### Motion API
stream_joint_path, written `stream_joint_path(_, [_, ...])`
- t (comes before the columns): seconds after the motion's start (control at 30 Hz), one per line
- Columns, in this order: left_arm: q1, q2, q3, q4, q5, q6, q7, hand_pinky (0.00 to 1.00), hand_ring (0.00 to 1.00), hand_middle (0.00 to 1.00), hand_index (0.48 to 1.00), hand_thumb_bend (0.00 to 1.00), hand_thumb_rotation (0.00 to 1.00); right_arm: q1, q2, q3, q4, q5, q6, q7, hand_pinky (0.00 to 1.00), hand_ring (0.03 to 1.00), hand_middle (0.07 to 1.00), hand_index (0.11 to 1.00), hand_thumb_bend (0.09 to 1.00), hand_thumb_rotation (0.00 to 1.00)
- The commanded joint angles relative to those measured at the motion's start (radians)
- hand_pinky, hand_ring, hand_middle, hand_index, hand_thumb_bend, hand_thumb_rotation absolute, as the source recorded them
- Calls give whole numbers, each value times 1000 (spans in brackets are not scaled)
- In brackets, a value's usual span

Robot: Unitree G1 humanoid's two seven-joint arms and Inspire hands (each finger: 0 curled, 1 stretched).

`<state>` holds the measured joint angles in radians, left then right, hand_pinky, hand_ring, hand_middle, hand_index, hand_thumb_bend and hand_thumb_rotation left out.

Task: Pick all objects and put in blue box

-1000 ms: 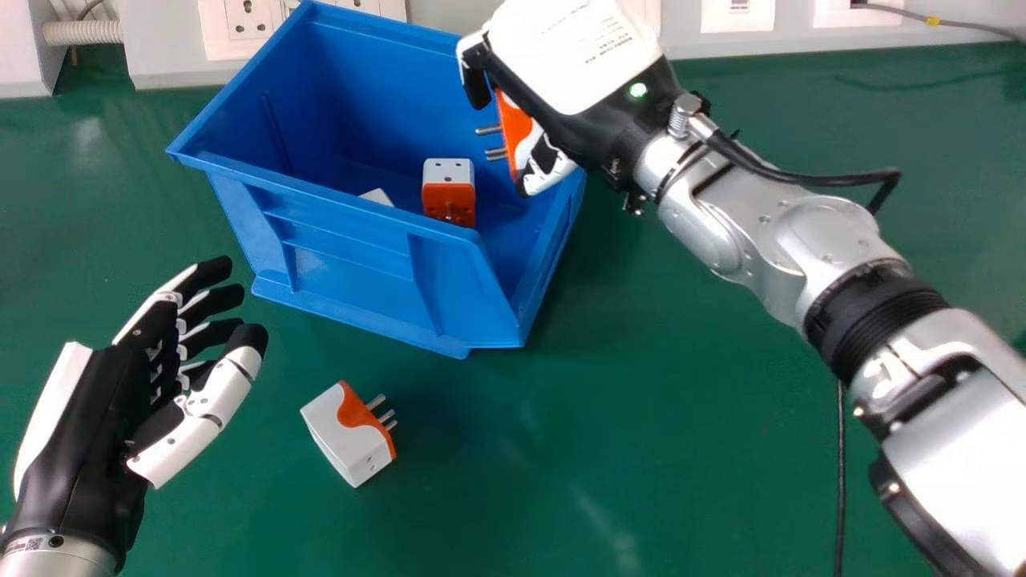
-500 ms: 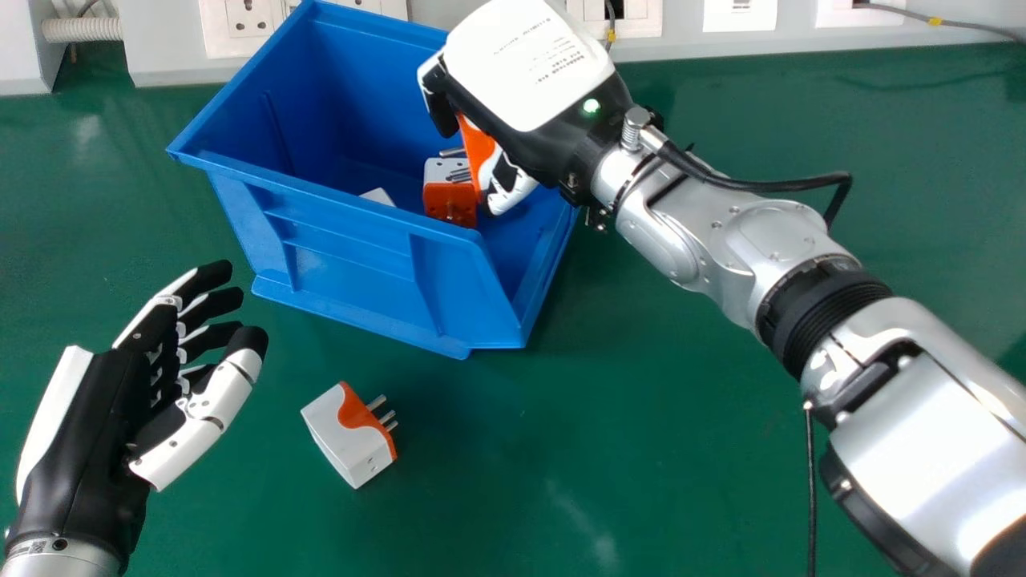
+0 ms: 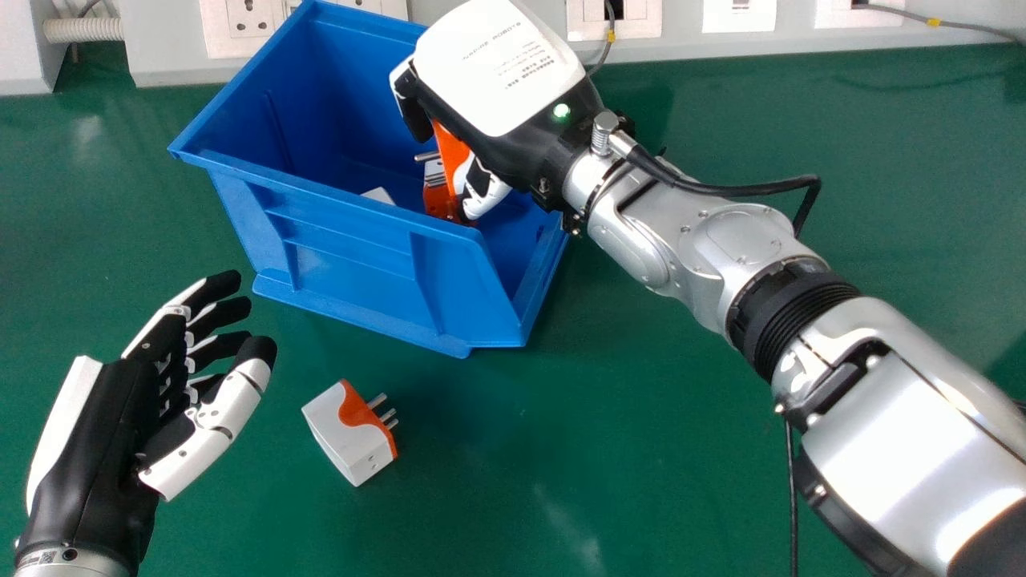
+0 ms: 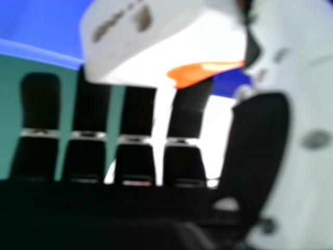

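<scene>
1. The held plug adapter (image 3: 453, 156), white and orange, is in the grip of the right hand (image 3: 501, 72), under its fingers and thumb. In the head view it is over the inside of the blue box (image 3: 361, 268), its metal prongs facing the view's left. It overlaps the boxed plug adapter (image 3: 437, 200); whether the two touch cannot be told.
2. The loose plug adapter (image 3: 345, 437) lies on the green table (image 3: 625, 417), in front of the box. It is near the left hand (image 3: 100, 449), just to the right of its thumb and apart from it. Its prongs point toward the view's right.
3. The right hand is closed on the held plug adapter, pinching it between the thumb and the fingers. The right hand view shows the adapter's white body across the fingers, with the thumb against its orange side.
4. The left hand is open, in the lower left of the head view, its fingers relaxed and gently bent, the thumb apart from them.
5. Counted: one box; one adapter gripped, one on the table and one in the box. Beside that last one is one white piece (image 3: 378, 195), mostly hidden by the box's front wall.
</scene>
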<state>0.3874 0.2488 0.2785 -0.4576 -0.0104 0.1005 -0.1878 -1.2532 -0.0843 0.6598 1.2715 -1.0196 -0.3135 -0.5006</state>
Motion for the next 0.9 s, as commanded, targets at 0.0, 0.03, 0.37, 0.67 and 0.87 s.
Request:
stream_joint_path(0.0, [4,-3,-2,-29,0,-24,8,729,823,868,868,341,444,-51,-3,-4,-2,26,12,-30,363,444,509,464,500,0])
stream_joint_path(0.03, [5,-4,-2,-30,-1,-24,7,729,823,868,868,341,444,-49,-3,-2,0,26,14,-29,363,444,509,464,500,0])
stream_joint_path(0.37, [0,-6,-3,-24,-4,-22,4,723,821,866,866,348,443,-39,-3,-15,5,88,49,111,378,505,563,479,493,0])
stream_joint_path(0.67, [-13,-3,-4,-7,1,-25,6,719,820,864,865,349,440,-32,-11,36,-8,64,129,93,682,816,843,783,646,32])
stream_joint_path(0.87, [-17,-4,-6,-2,1,-27,7,715,818,862,864,348,431,-26,-18,58,-11,61,147,90,885,952,959,940,710,105])
